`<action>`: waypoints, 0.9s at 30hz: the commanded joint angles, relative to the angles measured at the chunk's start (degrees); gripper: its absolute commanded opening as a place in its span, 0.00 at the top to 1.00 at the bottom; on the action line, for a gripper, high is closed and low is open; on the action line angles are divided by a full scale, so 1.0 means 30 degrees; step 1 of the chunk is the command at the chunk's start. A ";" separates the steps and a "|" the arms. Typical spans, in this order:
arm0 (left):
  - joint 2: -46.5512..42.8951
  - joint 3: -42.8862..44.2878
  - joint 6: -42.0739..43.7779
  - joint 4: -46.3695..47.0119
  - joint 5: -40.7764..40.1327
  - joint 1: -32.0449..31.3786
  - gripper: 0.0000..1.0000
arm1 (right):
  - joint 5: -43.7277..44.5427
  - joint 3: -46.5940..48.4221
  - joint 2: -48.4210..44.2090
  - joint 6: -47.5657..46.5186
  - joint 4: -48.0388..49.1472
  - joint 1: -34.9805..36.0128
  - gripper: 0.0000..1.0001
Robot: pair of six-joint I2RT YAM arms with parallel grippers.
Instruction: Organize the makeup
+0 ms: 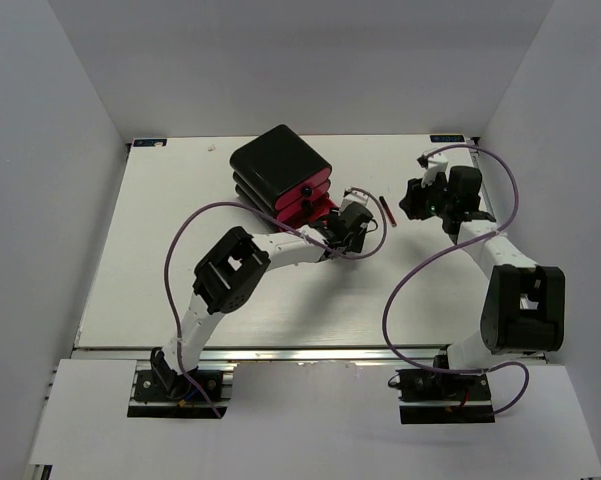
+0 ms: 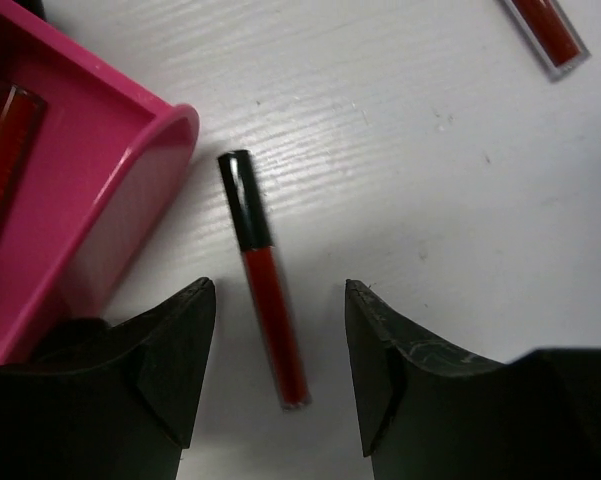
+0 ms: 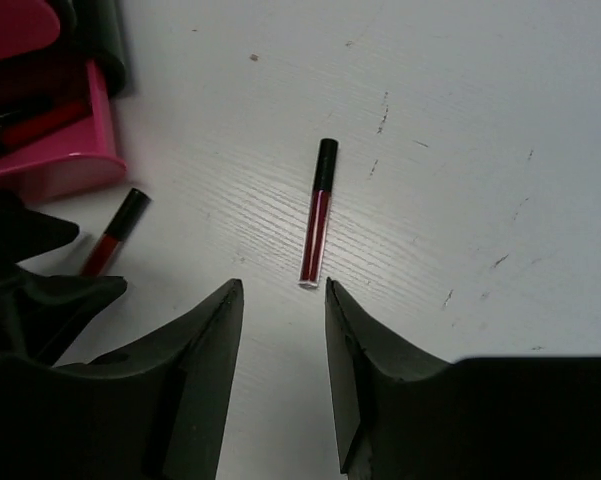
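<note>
The left gripper (image 2: 278, 290), jaws released, straddles a lipstick (image 2: 263, 280) without touching it, just beside the open pink drawer (image 2: 100, 190) of the box (image 1: 280, 172). Farther from the box, the right gripper (image 3: 282, 288), jaws also released, faces a second lipstick (image 3: 317, 212) just beyond its fingertips.

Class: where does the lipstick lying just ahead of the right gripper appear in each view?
Top external: the lipstick lies right of centre.
Left wrist: top right corner, cut by the edge.
Right wrist: picture centre.
Shared landmark: the pink drawer, left of it throughout.
</note>
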 commanded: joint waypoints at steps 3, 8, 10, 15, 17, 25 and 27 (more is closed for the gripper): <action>0.0841 0.2580 0.0278 -0.3174 -0.2247 -0.0207 0.36 | -0.0707 -0.0580 -0.1183 0.2302 0.0810 -0.0061 0.56; 0.1662 0.2875 0.0014 -0.4028 -0.1664 -0.0207 0.45 | -0.1029 -0.0464 -0.1271 0.2685 0.0576 -0.1027 0.56; 0.1751 0.2962 0.0100 -0.4027 -0.1138 -0.0178 0.60 | -0.1117 -0.0434 -0.1329 0.2656 0.0575 -0.1115 0.56; 0.1431 0.2614 0.0276 -0.3590 -0.0316 -0.0207 0.81 | -0.1613 -0.0493 -0.1418 0.2714 0.0400 -0.1174 0.56; 0.1022 0.2320 0.0423 -0.3384 0.0180 -0.0207 0.90 | -0.1849 -0.0348 -0.1360 0.2394 0.0196 -0.1174 0.56; -0.3719 -0.1282 0.4076 -0.1156 0.1325 -0.0032 1.00 | -0.3139 0.1734 0.0894 0.1630 -0.3907 -0.1145 0.60; -0.4223 -0.1665 0.4931 -0.1301 0.1792 0.0202 1.00 | -0.3138 0.1704 0.1072 0.1892 -0.3819 -0.1145 0.60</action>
